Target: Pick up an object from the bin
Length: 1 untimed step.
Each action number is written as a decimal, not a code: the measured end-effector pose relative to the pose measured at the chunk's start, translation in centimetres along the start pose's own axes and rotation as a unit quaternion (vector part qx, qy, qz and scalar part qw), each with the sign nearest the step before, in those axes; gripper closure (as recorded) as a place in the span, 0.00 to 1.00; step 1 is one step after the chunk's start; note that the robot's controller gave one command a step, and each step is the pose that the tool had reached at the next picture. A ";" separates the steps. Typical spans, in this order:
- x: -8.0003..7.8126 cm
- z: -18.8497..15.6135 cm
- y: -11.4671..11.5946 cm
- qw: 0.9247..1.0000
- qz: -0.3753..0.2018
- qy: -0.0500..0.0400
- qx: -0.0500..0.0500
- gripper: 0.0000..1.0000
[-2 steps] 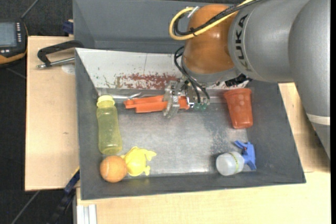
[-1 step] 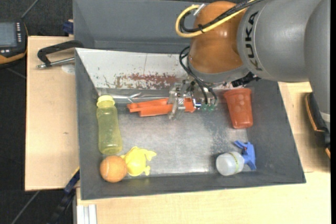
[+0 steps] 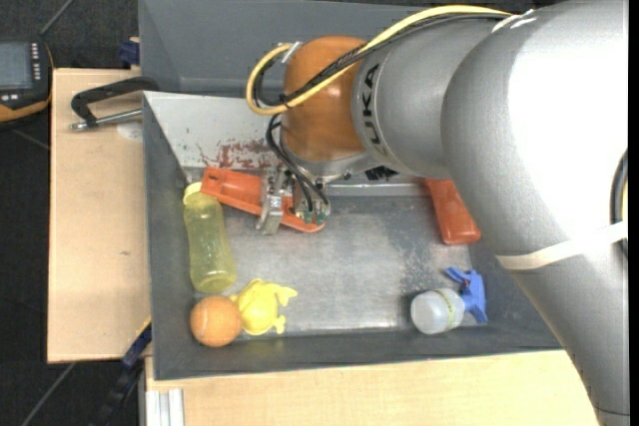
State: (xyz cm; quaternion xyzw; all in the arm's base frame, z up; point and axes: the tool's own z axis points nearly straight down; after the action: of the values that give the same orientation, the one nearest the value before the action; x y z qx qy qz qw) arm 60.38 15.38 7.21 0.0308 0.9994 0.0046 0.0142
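The gripper hangs low over the far left of the bin, right above an orange tool. The tool is a long flat piece lying slantwise on the floor, its left end toward the far left corner and its right end under the wrist. The gripper sits over the tool's right half, probably because that end lies clear of the walls and of the other things, leaving room to come down on either side of it. I cannot tell whether it touches the tool, nor how far the claw is open: the arm's orange cover and cables hide much of it from above. Nothing can be seen held.

The tool's left end lies just beside the far end of a pale yellow bottle, which lies along the left wall. At the bottle's near end sits an orange ball, with a yellow toy just beside it on the right. These three bunch in the near left corner, likely because loose things come to rest against the walls. Well apart, on the right, a red block lies partly under the arm, and at the near right is a white jar with a blue piece against it.

The pick looks not yet done: the tool lies flat on the floor.
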 end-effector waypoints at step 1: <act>0.0 0.0 0.0 1.000 0.000 0.000 0.000 1.00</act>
State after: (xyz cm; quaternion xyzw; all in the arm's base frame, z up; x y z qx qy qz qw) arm 60.38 15.38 7.21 0.0309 0.9994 0.0047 0.0142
